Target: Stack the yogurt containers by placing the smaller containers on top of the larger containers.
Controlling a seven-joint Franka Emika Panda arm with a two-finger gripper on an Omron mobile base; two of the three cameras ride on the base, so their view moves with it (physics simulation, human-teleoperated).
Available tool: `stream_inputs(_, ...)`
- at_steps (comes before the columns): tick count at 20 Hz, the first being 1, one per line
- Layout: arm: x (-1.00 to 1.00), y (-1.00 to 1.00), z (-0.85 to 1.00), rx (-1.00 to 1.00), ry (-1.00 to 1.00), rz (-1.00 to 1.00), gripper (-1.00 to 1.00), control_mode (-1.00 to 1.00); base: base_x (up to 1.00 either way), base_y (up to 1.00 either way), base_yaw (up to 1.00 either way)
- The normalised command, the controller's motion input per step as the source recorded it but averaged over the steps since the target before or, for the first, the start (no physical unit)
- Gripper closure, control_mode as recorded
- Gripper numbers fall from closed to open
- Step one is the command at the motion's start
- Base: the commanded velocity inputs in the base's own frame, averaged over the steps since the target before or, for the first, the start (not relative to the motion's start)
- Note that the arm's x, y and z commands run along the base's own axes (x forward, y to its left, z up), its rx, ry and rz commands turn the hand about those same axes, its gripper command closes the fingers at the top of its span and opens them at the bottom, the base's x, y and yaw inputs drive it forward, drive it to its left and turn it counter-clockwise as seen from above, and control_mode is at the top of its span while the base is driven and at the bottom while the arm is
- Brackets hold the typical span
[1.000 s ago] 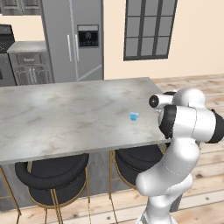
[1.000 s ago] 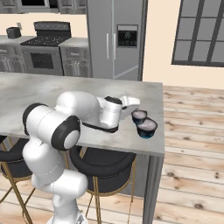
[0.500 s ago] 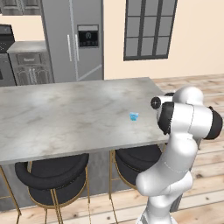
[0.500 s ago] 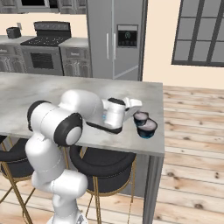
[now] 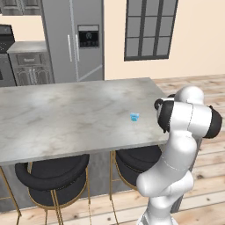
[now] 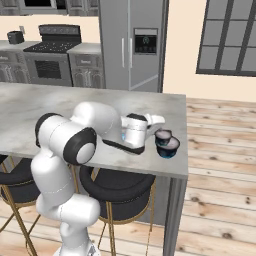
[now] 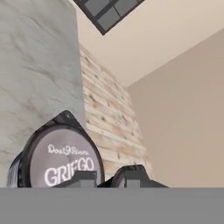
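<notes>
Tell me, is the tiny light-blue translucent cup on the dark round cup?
Off: light-blue cup sits alone on grey marble counter, away from dark cup.

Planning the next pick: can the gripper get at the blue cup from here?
Probably yes. The blue cup stands alone on the counter, nothing beside it. The gripper is open by the dark cup.

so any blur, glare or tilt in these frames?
Hand view: rolled, so the marble counter stands on end; the dark cup is close and soft-edged, its lid lettering still legible. Left base view: even flat light, no glare; the blue cup is tiny and indistinct. Right base view: faint shadow under the arm.
</notes>
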Motion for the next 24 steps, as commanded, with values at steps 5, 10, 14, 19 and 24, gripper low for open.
stream_inputs(5, 0.03, -0.03, -0.12, 0.0, 0.0, 0.03, 1.0, -1.0, 0.0, 0.0, 0.0)
stream_inputs(10, 0.05, -0.02, -0.08, 0.0, 0.01, 0.03, 1.0, -1.0, 0.0, 0.0, 0.0)
stream_inputs(14, 0.05, -0.01, -0.08, 0.0, 0.01, 0.03, 1.0, -1.0, 0.0, 0.0, 0.0)
stream_inputs(19, 0.04, -0.01, -0.05, 0.0, 0.02, 0.03, 1.0, -1.0, 0.0, 0.0, 0.0)
stream_inputs(24, 0.05, -0.02, -0.04, 0.0, 0.01, 0.03, 1.0, -1.0, 0.0, 0.0, 0.0)
